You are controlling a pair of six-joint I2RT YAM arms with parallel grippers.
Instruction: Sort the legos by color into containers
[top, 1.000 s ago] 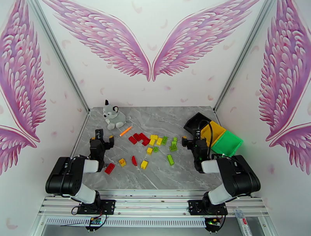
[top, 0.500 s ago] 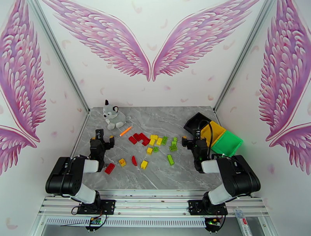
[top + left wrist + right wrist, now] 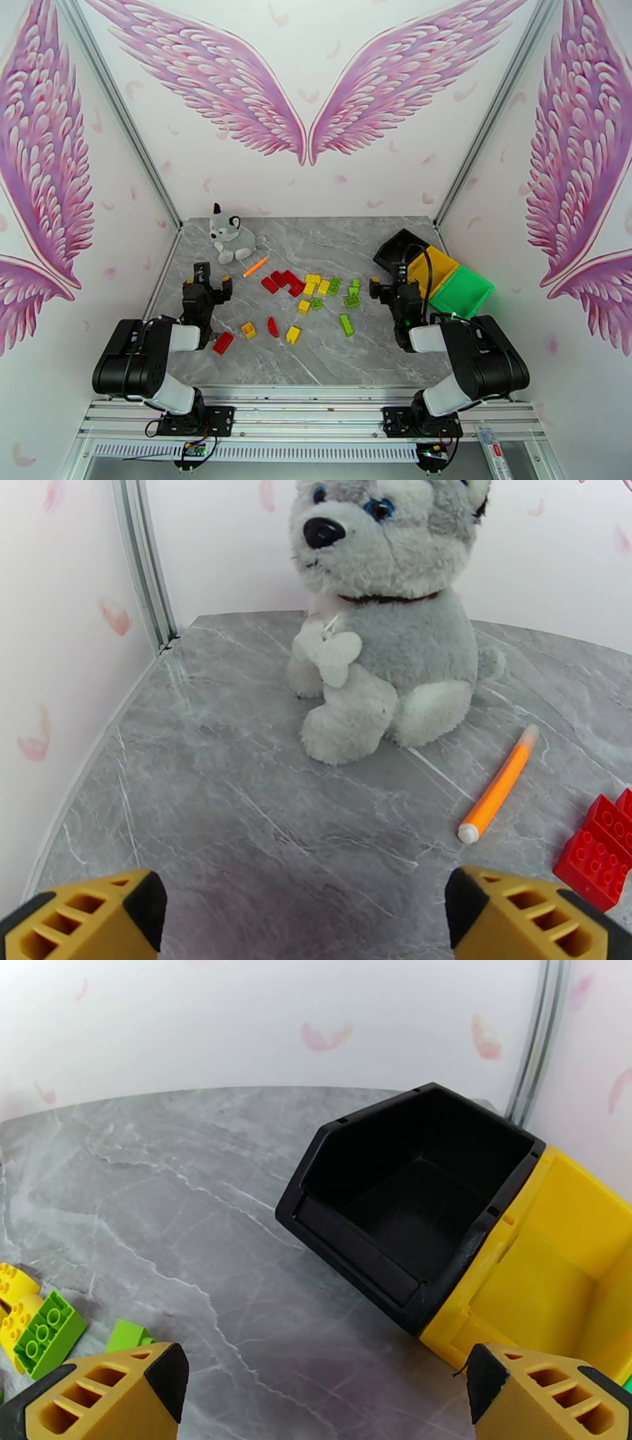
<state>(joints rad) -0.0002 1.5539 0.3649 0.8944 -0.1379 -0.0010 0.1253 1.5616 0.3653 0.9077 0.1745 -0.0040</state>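
The left tool hovers released and empty near the left edge of the grey marbled surface. Behind it, near the far left corner, sits a plush toy, with an orange pen just beside. Red, yellow and green bricks lie scattered in the middle. The right tool is also released and empty. Touching side by side at the right edge are the black bin, yellow bin and green bin. White walls with pink wings stand around.

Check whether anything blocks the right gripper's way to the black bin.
Nothing visible does. In the right wrist view, bare table lies between the open right gripper and the black bin; the green legos sit off to the left.
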